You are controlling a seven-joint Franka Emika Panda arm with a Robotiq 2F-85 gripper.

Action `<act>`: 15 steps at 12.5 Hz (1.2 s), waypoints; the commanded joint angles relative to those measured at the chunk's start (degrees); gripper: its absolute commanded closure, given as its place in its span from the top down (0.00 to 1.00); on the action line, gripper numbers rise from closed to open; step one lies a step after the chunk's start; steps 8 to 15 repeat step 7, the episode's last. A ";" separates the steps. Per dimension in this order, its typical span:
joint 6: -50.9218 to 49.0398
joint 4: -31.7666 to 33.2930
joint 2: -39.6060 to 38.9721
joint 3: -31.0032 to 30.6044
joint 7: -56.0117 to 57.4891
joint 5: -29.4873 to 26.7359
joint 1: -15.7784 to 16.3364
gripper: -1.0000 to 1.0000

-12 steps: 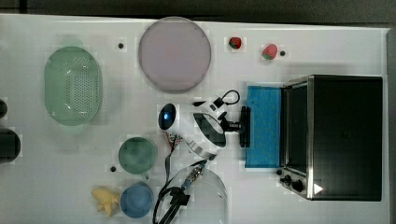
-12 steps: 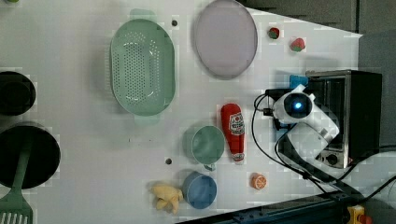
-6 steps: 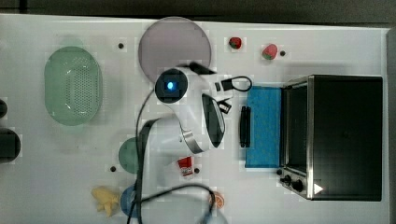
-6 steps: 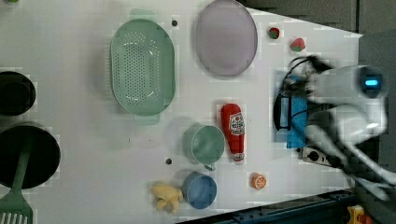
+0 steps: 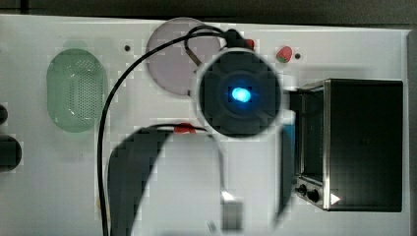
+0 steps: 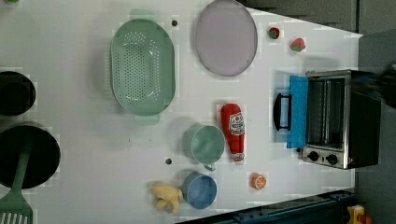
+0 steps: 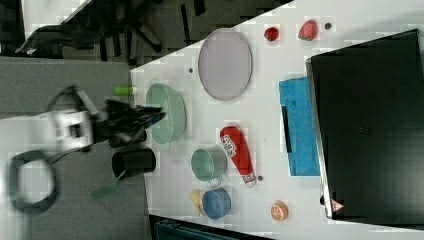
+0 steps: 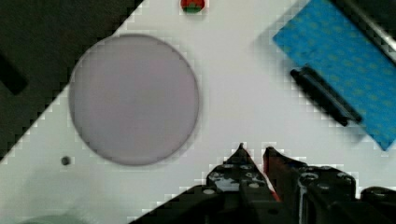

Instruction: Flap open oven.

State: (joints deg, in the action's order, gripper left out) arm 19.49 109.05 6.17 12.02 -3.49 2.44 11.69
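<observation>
The oven (image 6: 343, 119) stands at the left view's right, a black box with a silver front frame and two knobs. Its door (image 6: 298, 112) lies flapped down flat, showing blue, with the black bar handle (image 6: 280, 112) at its outer edge. In the wrist view my gripper (image 8: 254, 151) hovers high over the white table, between the purple plate (image 8: 135, 98) and the lowered door (image 8: 341, 70), apart from the handle (image 8: 324, 95). Its fingertips (image 8: 240, 150) stand a narrow gap apart with nothing between them. In the top view the arm (image 5: 241, 93) looms large and covers most of the door.
A green colander (image 6: 142, 67), a ketchup bottle (image 6: 233, 130), a green cup (image 6: 204, 144), a blue cup (image 6: 200, 189), a yellow toy (image 6: 164, 196) and an orange slice (image 6: 258, 181) lie on the table. Two small red fruits (image 6: 285, 39) sit near the far edge. Black pots (image 6: 18, 140) stand at the left view's left.
The arm has drawn back from the oven's door handle and risen toward the top camera. The door stays flapped down.
</observation>
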 commanded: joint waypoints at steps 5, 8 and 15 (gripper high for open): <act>-16.44 -7.38 0.72 1.68 -1.86 0.03 -1.01 0.18; -16.29 -7.35 0.57 1.13 -1.85 0.03 -1.00 0.18; -16.29 -7.35 0.57 1.13 -1.85 0.03 -1.00 0.18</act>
